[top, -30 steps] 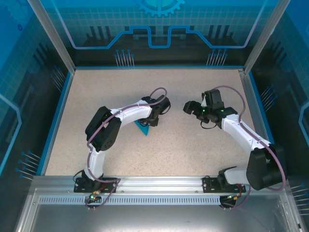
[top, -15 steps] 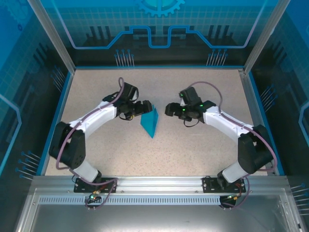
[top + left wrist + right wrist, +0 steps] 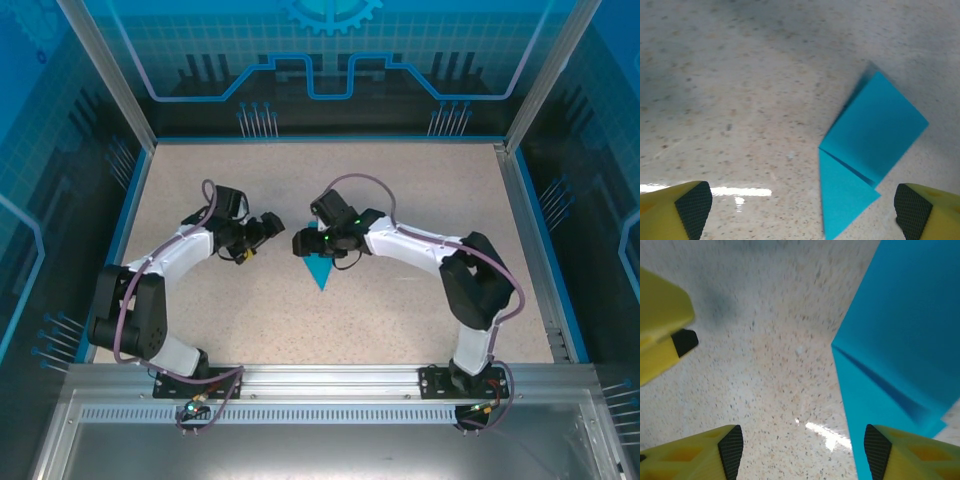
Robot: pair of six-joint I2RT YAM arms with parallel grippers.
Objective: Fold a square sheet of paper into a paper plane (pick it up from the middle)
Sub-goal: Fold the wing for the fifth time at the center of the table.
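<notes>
Top view: a speckled beige counter (image 3: 400, 200) edged by a blue rim (image 3: 320, 139) stood inside an enclosure of translucent blue panels (image 3: 330, 50) and aluminium posts (image 3: 105, 75). The paper plane (image 3: 321, 270), a folded cyan dart, lay flat near the counter's middle with its point toward the arm bases. The right pincer (image 3: 303, 241) hovered at the plane's wide far end, partly over it; the left pincer (image 3: 268, 228) stood a little to the left, apart from the paper, facing the right one. Left wrist view: the left pincer (image 3: 802, 212) had its jaws spread wide, holding nothing, with one yellow finger (image 3: 690, 210) in each lower corner. The paper plane (image 3: 875, 135) lay on the glossy counter (image 3: 740, 90) ahead of the fingers and nearer the right-hand one, a creased flap above a triangular tip. Right wrist view: the right pincer (image 3: 802, 450) had its jaws apart, gripping nothing. The paper plane (image 3: 900, 330) covered the right side of the frame; its left edge fell between the fingers (image 3: 730, 452), and the right-hand finger stood in front of the sheet. Bare speckled counter (image 3: 765, 340) lay to the left.
</notes>
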